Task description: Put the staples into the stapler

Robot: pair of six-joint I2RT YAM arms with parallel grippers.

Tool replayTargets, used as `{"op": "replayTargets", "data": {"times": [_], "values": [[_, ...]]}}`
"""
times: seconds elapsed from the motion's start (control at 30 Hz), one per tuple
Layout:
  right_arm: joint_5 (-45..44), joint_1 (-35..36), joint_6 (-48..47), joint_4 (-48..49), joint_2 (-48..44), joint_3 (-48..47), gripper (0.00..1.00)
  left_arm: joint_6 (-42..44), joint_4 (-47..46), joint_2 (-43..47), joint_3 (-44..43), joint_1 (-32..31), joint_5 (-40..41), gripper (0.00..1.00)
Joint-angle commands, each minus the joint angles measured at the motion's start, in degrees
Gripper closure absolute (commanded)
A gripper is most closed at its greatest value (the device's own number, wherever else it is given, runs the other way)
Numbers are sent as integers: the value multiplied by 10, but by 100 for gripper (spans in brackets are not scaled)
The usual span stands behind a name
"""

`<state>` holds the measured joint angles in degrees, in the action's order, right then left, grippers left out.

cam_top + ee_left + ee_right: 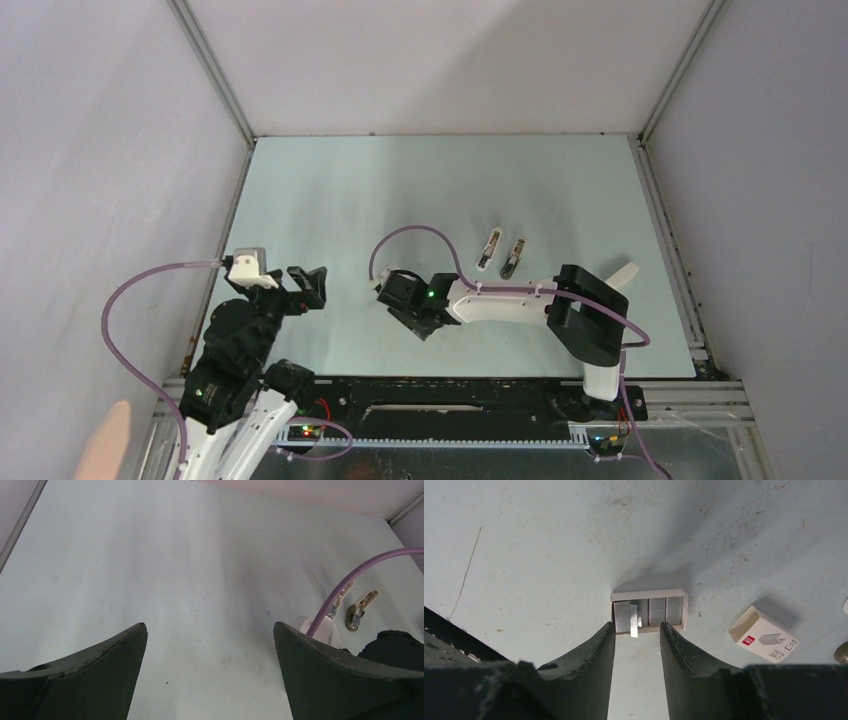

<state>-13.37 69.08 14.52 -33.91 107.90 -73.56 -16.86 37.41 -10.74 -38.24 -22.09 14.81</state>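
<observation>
The staples [649, 611] are grey strips packed in a small white tray on the pale table, seen in the right wrist view. One loose strip [633, 621] pokes over the tray's near edge. My right gripper [637, 630] stands partly open right at that edge, the strip's end level with its tips and touching neither finger. In the top view the right gripper [397, 296] hides the tray. The stapler shows as two slim pieces, one whitish and one dark brownish, lying behind the right arm. My left gripper [210, 630] [305, 285] is wide open and empty at the left.
A small white printed box [764, 634] lies on its side right of the tray. A purple cable [420, 235] loops above the right gripper. Grey walls enclose the table [330, 200] on three sides, and a black rail [450, 385] runs along its near edge.
</observation>
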Motion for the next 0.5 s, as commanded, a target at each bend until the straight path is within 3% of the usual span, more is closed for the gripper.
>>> {"op": "replayTargets", "data": {"times": [0.0, 0.47], "values": [[24, -16, -1, 9, -17, -19, 60, 14, -14, -8, 2, 5, -1, 0], [65, -36, -3, 25, 2, -19, 69, 14, -14, -8, 2, 6, -5, 0]]}}
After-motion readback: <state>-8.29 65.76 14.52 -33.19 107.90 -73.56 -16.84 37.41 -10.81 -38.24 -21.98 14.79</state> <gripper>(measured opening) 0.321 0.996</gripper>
